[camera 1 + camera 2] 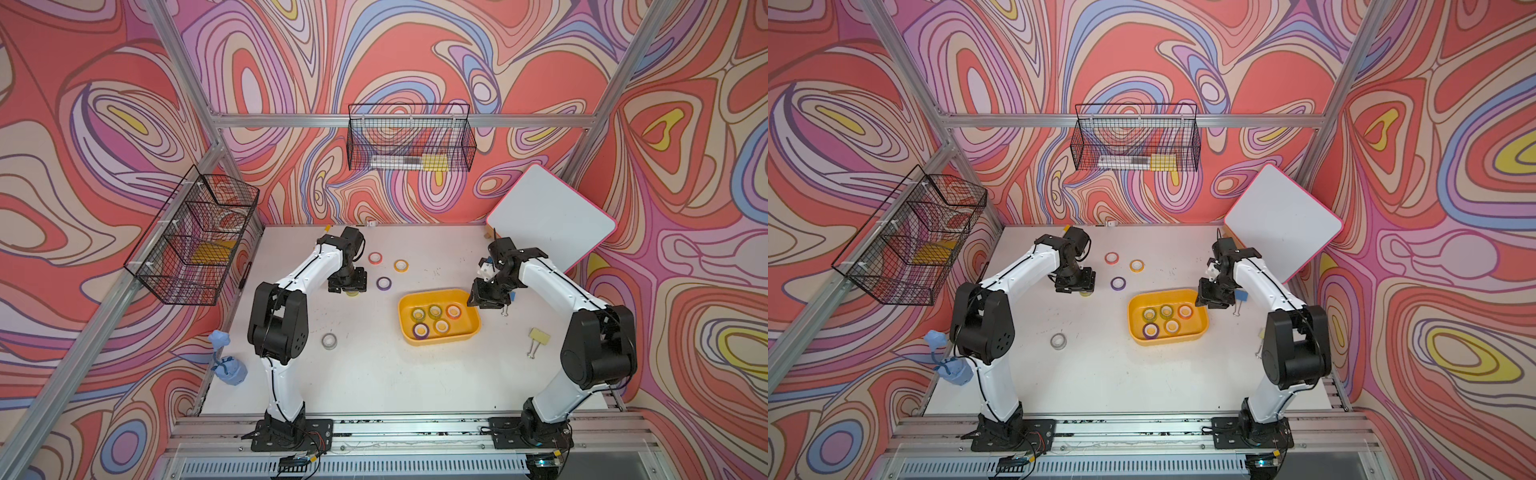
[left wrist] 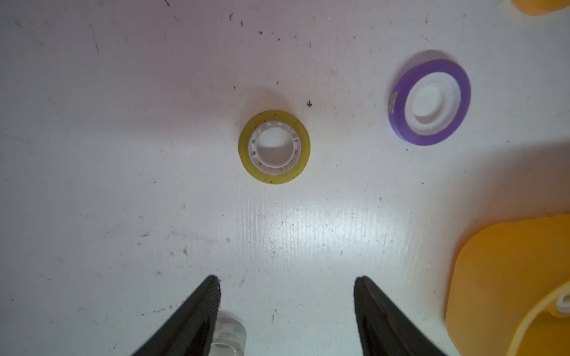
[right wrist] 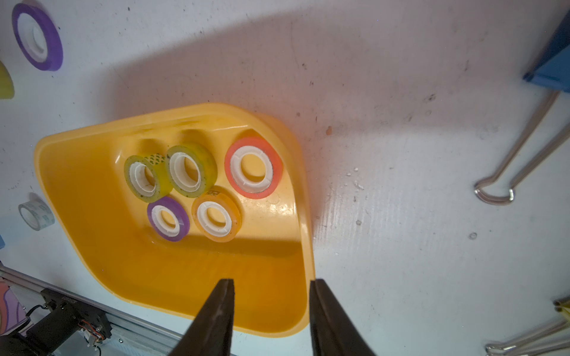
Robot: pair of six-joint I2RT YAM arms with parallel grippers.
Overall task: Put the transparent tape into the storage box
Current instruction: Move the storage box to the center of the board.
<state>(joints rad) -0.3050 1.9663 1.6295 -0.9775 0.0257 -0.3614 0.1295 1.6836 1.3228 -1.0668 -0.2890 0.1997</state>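
The transparent tape (image 1: 329, 340) lay flat on the white tabletop (image 1: 374, 374), at about 8 o'clock from the storage box (image 1: 449, 337) and well apart from it. The left claw (image 2: 287, 283) stood wide open and empty over a yellow roll (image 2: 274, 147), at 10 o'clock from the box. The right claw (image 3: 271, 283), partly open and empty, hung above the box's 2 o'clock corner. Inside the box lay five coloured rolls (image 3: 185, 172).

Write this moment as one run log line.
left gripper open, empty | right gripper open, over storage box corner | transparent tape on table
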